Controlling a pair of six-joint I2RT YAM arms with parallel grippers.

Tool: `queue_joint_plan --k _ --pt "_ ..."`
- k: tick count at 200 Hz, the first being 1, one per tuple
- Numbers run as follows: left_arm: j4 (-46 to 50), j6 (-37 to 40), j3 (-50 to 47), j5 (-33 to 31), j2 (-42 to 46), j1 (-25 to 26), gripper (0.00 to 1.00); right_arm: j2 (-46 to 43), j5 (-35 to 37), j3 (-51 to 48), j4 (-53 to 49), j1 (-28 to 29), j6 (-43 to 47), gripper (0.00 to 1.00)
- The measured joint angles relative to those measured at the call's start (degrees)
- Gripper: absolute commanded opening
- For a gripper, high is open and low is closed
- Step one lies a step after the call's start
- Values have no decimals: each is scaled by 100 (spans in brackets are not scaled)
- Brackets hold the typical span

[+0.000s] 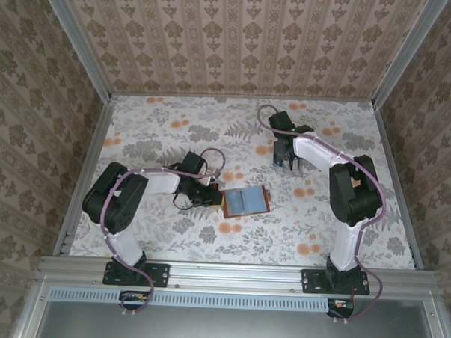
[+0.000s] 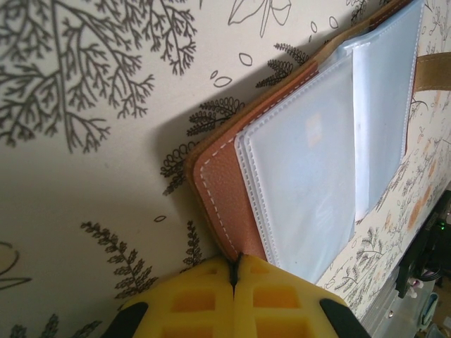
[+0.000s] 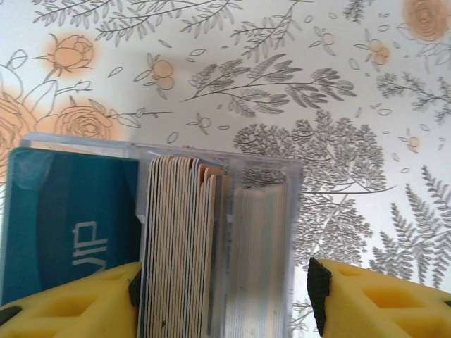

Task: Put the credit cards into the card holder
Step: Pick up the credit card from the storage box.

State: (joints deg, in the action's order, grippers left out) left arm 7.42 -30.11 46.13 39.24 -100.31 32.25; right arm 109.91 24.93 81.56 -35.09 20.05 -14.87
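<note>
Grip of left hand [image 2: 236, 264] tight on card holder [image 2: 217, 190]; right hand [image 3: 222, 282] half-open.

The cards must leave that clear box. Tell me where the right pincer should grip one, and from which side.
Probably from straight above, pinching one card's top edge across its flat faces: the credit cards stand on edge, packed in the clear box, leaving only top edges free.

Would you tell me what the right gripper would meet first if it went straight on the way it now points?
The clear box of cards: it sits right between the fingers of the open right gripper, so they would likely straddle it, though depth is hard to judge.
</note>
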Motion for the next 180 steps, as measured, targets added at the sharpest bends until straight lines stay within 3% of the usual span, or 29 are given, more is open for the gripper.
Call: queue_joint_plan --k 77,136,152,180 --pt "-190 -74 -79 50 -9 11 0 -219 398 0 -98 7 205 53" --pt "-269 -81 -111 66 -9 20 0 -219 313 -2 -164 24 389 6" --pt "-278 -81 -111 63 -9 26 0 -223 186 -2 -164 35 387 0" --pt "-278 -81 -111 63 -9 31 0 -310 -39 -2 -282 33 404 0"
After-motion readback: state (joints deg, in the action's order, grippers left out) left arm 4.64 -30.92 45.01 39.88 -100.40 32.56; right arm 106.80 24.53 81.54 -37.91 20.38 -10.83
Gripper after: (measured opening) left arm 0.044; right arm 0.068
